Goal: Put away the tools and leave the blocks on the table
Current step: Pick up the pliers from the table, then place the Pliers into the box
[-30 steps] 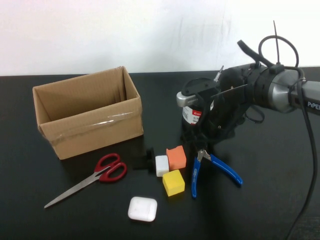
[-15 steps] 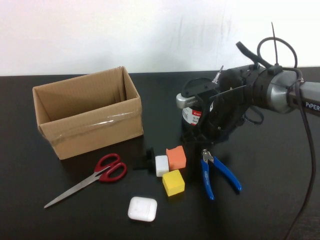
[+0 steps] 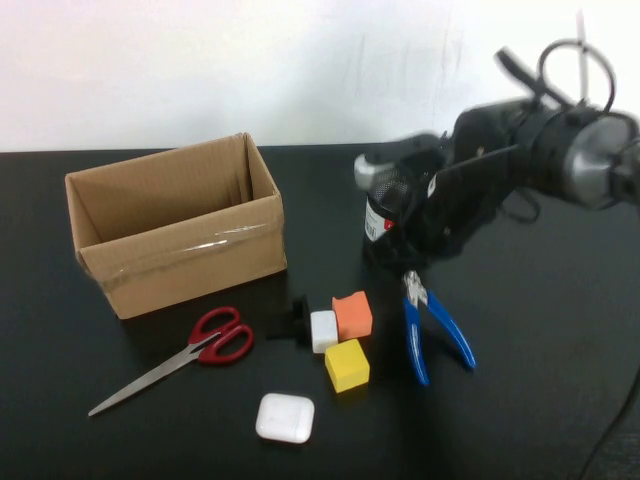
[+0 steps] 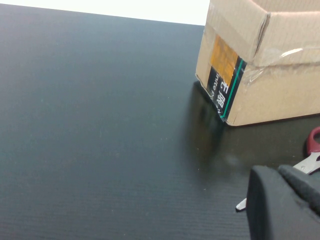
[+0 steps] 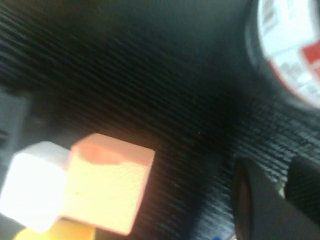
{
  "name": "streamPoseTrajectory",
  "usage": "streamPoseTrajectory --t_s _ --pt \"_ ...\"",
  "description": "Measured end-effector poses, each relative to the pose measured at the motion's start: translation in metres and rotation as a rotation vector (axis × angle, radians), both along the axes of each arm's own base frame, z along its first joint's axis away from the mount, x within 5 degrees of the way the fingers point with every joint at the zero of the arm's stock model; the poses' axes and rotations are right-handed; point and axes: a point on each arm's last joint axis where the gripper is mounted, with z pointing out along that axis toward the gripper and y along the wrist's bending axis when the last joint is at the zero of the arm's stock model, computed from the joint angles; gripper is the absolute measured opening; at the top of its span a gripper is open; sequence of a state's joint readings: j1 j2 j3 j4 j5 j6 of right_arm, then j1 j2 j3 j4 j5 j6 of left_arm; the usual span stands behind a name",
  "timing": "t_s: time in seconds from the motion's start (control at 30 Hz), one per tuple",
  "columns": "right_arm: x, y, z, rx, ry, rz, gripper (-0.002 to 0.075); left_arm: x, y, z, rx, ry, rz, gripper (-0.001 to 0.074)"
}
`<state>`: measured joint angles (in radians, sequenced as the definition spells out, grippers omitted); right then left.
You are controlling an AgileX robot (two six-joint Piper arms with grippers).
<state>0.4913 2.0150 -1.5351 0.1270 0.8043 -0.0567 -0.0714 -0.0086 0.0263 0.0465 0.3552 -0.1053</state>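
At the left of the high view an open cardboard box [image 3: 175, 225] sits on the black table [image 3: 60, 420], with bare tabletop on its left side and along the bottom edge. Below it lie the red-handled scissors [image 3: 180, 357]. At center, a white block [image 3: 323, 330], orange block [image 3: 352, 315] and yellow block [image 3: 347, 365] cluster together, a white case [image 3: 285, 417] just below. The left gripper [image 4: 285, 202], closed, hovers still, out of the high view. Right of the blocks, the blue-handled pliers [image 3: 432, 332] hang by their metal jaws from the right gripper [image 3: 408, 268], seemingly lifted. The blurred arm hides that grip.
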Motion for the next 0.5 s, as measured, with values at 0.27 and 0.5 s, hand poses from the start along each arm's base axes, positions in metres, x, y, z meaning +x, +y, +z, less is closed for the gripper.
streamPoseTrajectory --t_s 0.27,0.5 --pt "-0.013 -0.002 0.065 0.130 -0.162 0.038 0.0062 0.000 0.000 0.000 0.000 0.000 0.000 -0.0004" --pt "-0.024 -0.002 0.106 0.229 -0.288 0.059 0.0059 0.000 0.000 0.000 0.000 0.000 0.000 -0.0004"
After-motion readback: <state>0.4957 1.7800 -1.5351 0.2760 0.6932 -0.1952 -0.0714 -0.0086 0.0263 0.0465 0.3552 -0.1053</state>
